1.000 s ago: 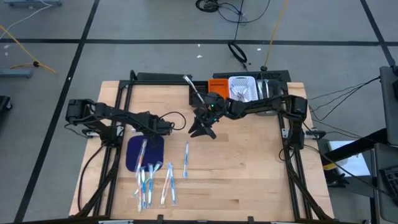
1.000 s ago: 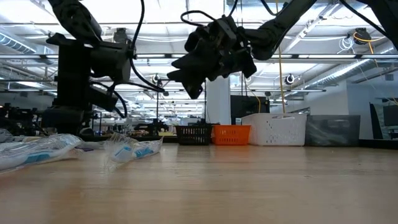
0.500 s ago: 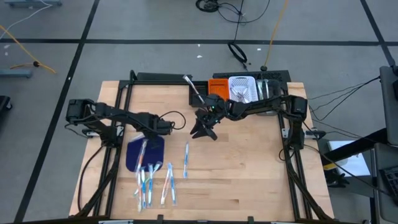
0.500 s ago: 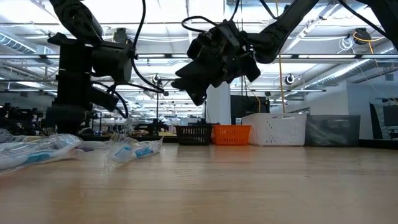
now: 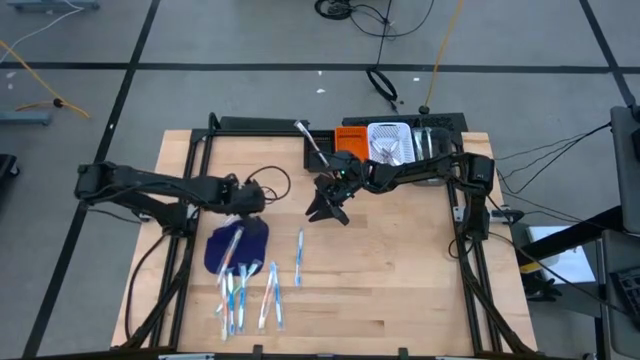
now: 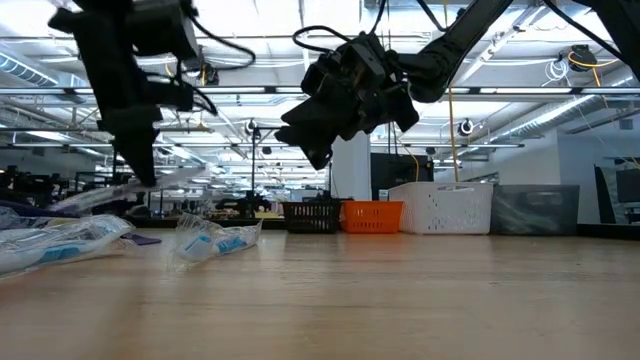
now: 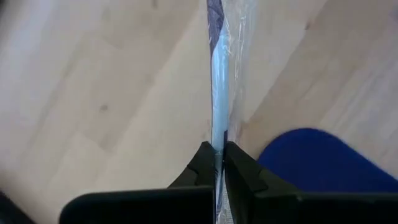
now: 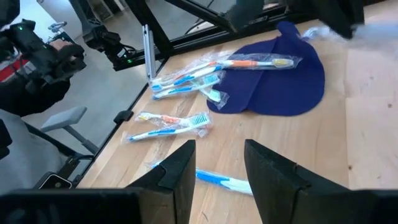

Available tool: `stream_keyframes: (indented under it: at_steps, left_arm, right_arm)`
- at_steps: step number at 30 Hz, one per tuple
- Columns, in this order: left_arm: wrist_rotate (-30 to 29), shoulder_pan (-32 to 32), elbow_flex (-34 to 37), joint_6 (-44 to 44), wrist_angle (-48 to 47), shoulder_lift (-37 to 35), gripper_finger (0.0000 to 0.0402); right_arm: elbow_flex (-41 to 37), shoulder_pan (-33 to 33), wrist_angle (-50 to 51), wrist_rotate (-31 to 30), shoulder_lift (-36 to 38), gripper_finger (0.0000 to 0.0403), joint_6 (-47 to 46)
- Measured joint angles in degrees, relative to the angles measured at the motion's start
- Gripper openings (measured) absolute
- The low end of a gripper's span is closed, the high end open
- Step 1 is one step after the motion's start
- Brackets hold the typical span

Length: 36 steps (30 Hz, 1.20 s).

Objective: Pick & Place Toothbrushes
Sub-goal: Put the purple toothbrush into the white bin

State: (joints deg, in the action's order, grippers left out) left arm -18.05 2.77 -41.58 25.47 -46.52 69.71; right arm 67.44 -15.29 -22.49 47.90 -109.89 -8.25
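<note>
Over the bench's left half: the left gripper [image 7: 219,163] is clenched on one wrapped toothbrush [image 7: 219,81], which is held clear of the wood above the edge of the dark blue oval mat [image 5: 240,243].
Grip point: the brush is pinched near mid-length, the rest of its length projecting on both sides of the fingers in its clear film sleeve.
Remaining toothbrushes: a loose cluster [image 5: 243,292] is spread across the near end of the mat and the bench in front of it; one brush [image 5: 299,256] lies apart, to the right of the mat.
Right gripper: it [image 5: 327,210] hangs over the middle of the bench, jaws apart and nothing between them.
Bins: a black bin [image 6: 308,214], an orange bin [image 5: 349,137] and a white bin [image 5: 389,140] are lined up at the far edge.
Handling: each brush is judged light, thin and stiff, though the film wrap is probably slippery and crinkles under pressure; a pinch across the handle near mid-length would be steadier than an end grip, which lets the brush swing or droop.
Risk: overlapping brushes in the cluster may be dragged along when one is taken.
</note>
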Motion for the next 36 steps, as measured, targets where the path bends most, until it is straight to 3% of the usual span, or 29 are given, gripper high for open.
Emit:
stream_keyframes:
  at_steps: [9, 14, 21, 32, 36]
  left_arm:
    - [-9.03, -1.88, -0.02, 2.15, 1.14, -11.08, 0.0003]
    - [-8.53, -3.56, -0.1, 1.86, 10.33, -14.31, 0.0004]
    - [-8.46, -7.16, -0.15, -1.55, 23.16, -13.43, 0.0004]
    - [-9.21, -9.66, -0.17, -3.95, 31.31, -10.36, 0.0005]
    - [-9.25, -9.68, -0.17, -4.55, 33.79, -8.92, 0.0004]
  right_arm:
    - [0.0, 0.0, -0.86, -0.09, 0.0, 0.0132, -0.02]
    - [0.0, 0.0, -5.16, -0.09, -0.02, 0.0132, -0.97]
    - [0.0, 0.02, -13.98, -0.07, -0.02, 0.0132, -4.93]
    - [0.0, 0.26, -27.44, -0.11, -0.04, 0.0132, -9.07]
    - [0.0, 0.35, -28.75, -2.76, -0.04, 0.0132, -9.07]
